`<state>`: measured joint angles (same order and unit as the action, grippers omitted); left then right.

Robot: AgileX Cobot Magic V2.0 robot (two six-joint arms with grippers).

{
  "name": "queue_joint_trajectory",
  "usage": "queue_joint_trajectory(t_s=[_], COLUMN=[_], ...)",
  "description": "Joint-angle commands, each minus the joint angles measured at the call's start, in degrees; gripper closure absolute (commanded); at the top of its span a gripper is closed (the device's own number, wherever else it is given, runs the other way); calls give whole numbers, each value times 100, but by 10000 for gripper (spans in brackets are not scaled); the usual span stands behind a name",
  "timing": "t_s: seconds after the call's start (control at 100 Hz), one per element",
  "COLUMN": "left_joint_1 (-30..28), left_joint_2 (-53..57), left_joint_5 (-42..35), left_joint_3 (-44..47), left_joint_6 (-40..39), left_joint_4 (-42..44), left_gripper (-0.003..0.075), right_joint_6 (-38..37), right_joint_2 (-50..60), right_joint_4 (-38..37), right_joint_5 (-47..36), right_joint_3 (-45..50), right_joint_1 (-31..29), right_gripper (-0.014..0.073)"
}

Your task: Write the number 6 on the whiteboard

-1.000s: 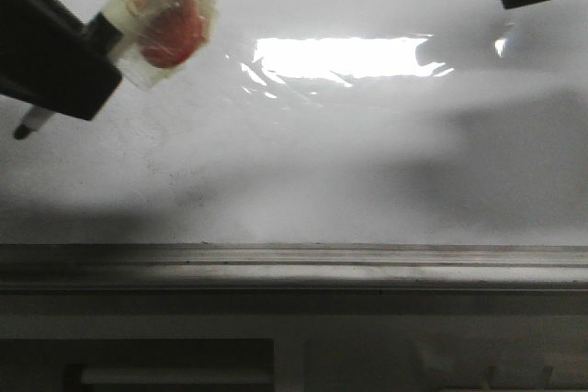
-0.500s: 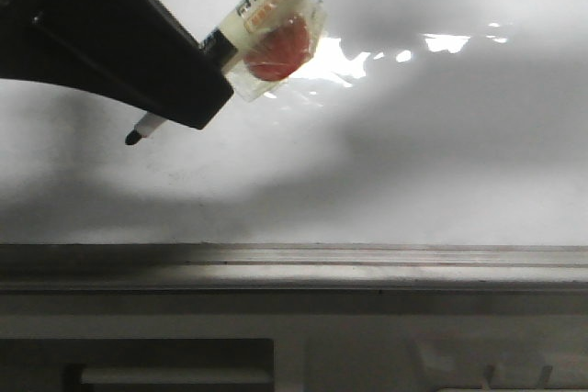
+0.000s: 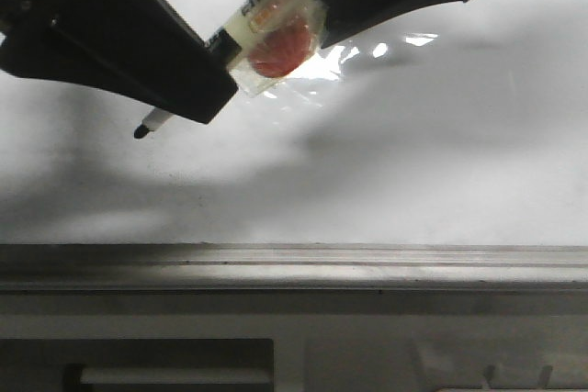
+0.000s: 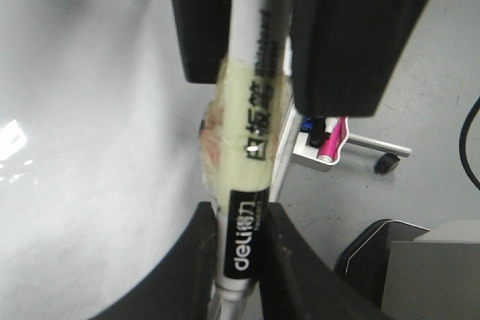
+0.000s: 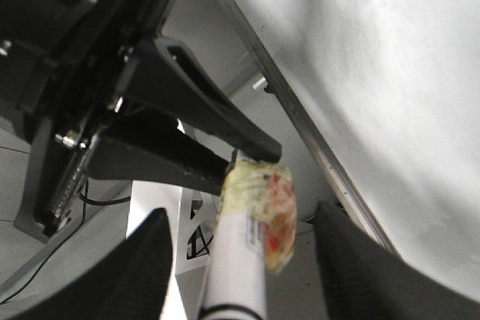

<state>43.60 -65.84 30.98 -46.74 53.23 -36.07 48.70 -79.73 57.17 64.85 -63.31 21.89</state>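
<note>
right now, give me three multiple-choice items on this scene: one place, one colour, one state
1. In the front view, where is the white whiteboard marker's dark tip?
A) below-left of the left jaws, over the glossy white whiteboard
B) resting on the grey ledge
C) right of the glare

2. What colour is the taped patch on the marker?
A) blue
B) green
C) red

3. The left jaws are:
A) open and empty
B) shut on the marker
C) shut on an eraser

Answers: 1A, the tip pokes out beneath those jaws over bare board; 2C, it shows red through clear tape; 3B, the left wrist view shows both pressed against the barrel.
</note>
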Motion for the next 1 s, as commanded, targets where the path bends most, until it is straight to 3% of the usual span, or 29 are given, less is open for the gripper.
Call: queue_joint_trajectory(t_s=[0.0, 0.27, 0.36, 0.53, 0.6, 0.77, 0.99], left_joint_1=[54, 54, 54, -46, -215, -1211, -2907], left_joint_2=[88, 88, 88, 145, 266, 884, 1794], left_joint_5=[-320, -144, 46, 50, 10, 10, -53], left_joint_3=[-190, -190, -190, -190, -197, -197, 166], left_joint_6=[-39, -29, -17, -28, -35, -107, -167], left_joint_4=[-137, 104, 176, 146, 13, -470, -1263], left_gripper=[741, 734, 652, 261, 167, 157, 157], right_joint_6=[-8, 79, 91, 106, 106, 253, 443], right_joint_2=[144, 144, 144, 144, 196, 691, 1946], right_joint_4=[258, 258, 258, 258, 258, 211, 211], right_joint_5=[-22, -37, -48, -181, -270, -909, -2885], right_joint_3=[-173, -173, -173, -173, -173, 190, 1127], right_joint_1=[1, 1, 1, 1, 1, 1, 1], right_gripper=[305, 664, 658, 657, 643, 638, 638])
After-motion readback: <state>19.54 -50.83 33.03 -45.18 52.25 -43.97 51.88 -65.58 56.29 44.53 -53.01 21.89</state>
